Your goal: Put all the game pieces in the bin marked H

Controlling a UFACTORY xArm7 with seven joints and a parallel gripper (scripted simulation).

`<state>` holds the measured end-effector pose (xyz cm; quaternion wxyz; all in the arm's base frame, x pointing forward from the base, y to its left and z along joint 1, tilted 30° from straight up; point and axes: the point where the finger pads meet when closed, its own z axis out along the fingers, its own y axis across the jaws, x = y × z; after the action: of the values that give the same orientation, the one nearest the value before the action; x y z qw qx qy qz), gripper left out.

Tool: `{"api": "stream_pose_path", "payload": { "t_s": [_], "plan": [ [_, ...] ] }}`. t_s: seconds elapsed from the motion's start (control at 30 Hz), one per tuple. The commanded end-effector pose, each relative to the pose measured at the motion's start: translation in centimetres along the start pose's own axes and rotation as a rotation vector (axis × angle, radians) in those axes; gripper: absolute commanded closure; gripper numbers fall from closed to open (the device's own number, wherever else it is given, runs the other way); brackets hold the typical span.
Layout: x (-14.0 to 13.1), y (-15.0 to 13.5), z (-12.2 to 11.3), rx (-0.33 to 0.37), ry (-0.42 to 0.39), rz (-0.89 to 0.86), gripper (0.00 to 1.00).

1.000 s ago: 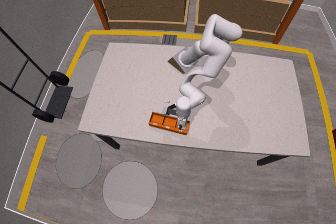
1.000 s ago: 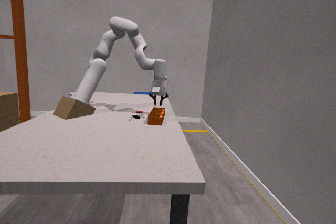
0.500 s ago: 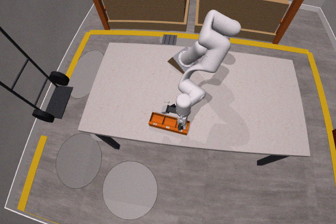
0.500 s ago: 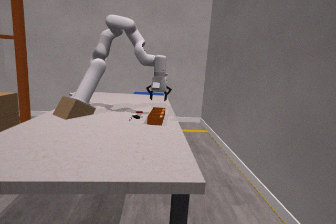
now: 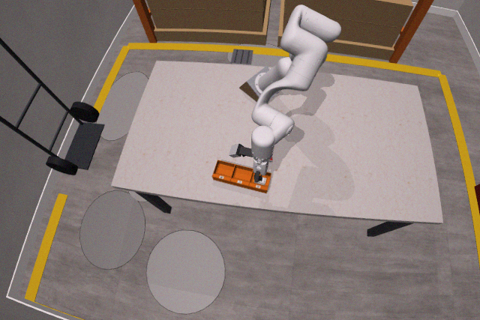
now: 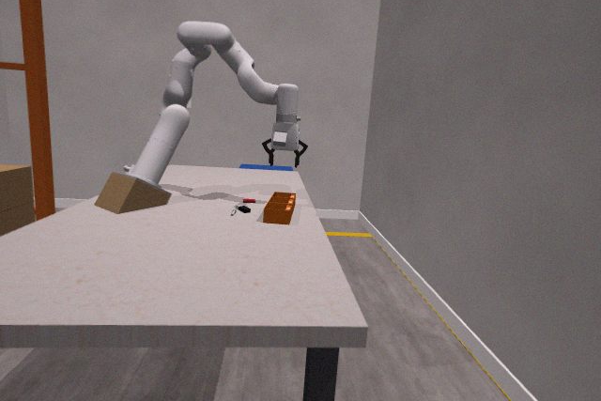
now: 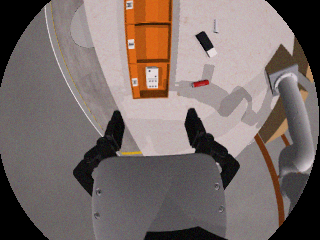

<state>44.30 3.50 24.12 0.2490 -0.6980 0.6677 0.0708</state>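
A row of three orange bins (image 7: 148, 40) stands near the table's front edge; it also shows in the top and exterior views (image 5: 241, 176) (image 6: 280, 208). A white game piece with dark marks (image 7: 152, 78) lies flat in the end compartment nearest my gripper; I also see it from above (image 5: 263, 180). The other two compartments look empty. The bin labels are too small to read. My gripper (image 7: 154, 117) (image 6: 284, 161) is open wide and empty, high above that end compartment.
A black flat object (image 7: 207, 43), a small red object (image 7: 199, 83) and a small pale object (image 7: 216, 24) lie on the table beside the bins. The table edge runs close along the bins' other side. The arm's wooden base block (image 6: 130, 192) stands further back.
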Motion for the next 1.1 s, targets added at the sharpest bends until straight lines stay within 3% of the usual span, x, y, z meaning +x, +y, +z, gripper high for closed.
{"api": "stream_pose_path", "payload": {
  "t_s": [0.0, 0.33, 1.07],
  "plan": [
    [-0.1, -0.1, -2.5, 0.002, 0.000, 0.000, 0.00],
    [-0.1, -0.1, -5.6, 0.002, 0.000, 0.000, 0.00],
    [-0.1, -0.1, -5.6, 0.002, 0.000, 0.000, 0.00]
  ]
}}
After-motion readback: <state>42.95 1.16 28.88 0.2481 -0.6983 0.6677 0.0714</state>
